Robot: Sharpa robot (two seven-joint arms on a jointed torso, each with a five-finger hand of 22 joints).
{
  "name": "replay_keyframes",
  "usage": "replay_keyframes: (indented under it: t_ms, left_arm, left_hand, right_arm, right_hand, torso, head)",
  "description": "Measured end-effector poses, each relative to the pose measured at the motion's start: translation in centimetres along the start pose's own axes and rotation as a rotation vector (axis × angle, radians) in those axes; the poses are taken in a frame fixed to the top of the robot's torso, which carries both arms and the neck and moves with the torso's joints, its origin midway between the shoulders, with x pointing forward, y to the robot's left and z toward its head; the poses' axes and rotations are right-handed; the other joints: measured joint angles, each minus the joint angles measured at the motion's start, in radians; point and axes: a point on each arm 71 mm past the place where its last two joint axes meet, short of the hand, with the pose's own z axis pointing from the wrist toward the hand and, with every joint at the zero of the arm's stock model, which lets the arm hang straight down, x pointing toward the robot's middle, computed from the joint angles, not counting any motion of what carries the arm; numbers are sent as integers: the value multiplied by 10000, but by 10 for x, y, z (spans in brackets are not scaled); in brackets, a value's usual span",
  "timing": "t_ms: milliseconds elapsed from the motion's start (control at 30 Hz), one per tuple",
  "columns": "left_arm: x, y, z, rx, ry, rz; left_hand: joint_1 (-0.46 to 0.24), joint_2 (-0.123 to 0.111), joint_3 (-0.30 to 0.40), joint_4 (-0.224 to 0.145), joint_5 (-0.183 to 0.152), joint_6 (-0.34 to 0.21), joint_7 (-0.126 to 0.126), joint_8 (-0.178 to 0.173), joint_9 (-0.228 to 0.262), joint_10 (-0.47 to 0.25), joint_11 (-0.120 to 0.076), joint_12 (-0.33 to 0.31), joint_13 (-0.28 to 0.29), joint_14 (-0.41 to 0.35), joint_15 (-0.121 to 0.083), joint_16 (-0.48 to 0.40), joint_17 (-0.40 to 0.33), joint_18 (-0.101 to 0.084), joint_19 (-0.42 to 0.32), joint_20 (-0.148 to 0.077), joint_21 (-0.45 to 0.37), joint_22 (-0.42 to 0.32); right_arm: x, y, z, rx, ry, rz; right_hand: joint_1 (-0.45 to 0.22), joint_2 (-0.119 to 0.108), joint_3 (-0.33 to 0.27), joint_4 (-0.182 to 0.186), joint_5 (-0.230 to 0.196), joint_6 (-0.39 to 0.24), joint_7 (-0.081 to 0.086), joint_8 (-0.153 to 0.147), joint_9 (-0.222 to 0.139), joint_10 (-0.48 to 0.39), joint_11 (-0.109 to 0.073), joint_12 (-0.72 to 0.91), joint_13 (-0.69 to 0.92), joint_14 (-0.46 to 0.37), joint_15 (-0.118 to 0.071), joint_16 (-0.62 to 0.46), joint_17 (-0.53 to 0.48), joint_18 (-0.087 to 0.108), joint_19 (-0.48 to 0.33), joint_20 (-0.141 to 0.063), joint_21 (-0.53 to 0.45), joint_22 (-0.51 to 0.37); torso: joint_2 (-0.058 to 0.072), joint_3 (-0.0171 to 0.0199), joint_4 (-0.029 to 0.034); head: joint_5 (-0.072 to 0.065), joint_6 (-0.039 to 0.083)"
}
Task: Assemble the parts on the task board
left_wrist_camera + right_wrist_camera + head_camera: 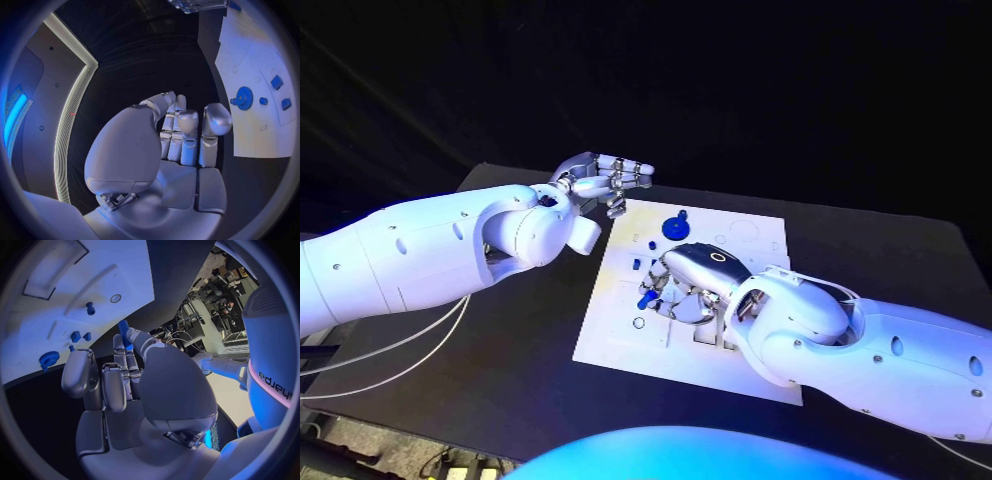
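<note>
The white task board (750,236) lies in the middle of the black table. Near its far edge sits a blue gear (676,228), with three small blue parts (639,264) closer to me. My right hand (697,283) hovers low over the board's middle and pinches a small blue part (124,332) between thumb and a finger; the same part (648,298) shows at its fingertips. My left hand (603,180) hangs above the table beside the board's far left corner, fingers curled in on nothing (187,132). The gear (242,97) lies off to its side.
The board (94,265) carries a rectangular recess (53,270), a round hole (115,298) and a standing blue peg (90,307). Bare black table (488,370) runs left of the board. White cables (387,350) hang under my left arm.
</note>
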Motion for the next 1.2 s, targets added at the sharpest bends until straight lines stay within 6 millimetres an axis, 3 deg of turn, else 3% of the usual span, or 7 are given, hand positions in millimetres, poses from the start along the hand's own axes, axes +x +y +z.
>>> replay_keyframes:
  t_ms: [467, 1200]
  left_arm:
    - [1, 0, 1, -6, 36, -9]
    - [0, 0, 0, -18, 35, -5]
  left_hand:
    - [0, 0, 0, 0, 0, 0, 0, 0, 0, 0, 0, 0, 3, 0, 0, 0, 0, 0, 0, 0, 0, 0]
    - [0, 0, 0, 0, 0, 0, 0, -1, 0, 0, 0, 0, 4, 0, 0, 0, 0, 0, 0, 0, 0, 0]
  right_arm:
    - [22, 0, 11, 74, 491, -155]
    - [31, -8, 15, 391, 916, -812]
  right_hand:
    - [2, -2, -2, 2, 41, -7, 6, 24, 0, -1, 1, -38, -8, 0, 0, -1, -35, 0, 0, 0, -42, 7]
    - [18, -17, 23, -27, 96, -72, 29, 30, 0, -18, 20, -57, 0, 0, 1, -1, -43, 1, -1, 0, -41, 5]
  torso:
    - [13, 7, -13]
    - [5, 11, -10]
  head:
    - [103, -102]
    - [104, -137]
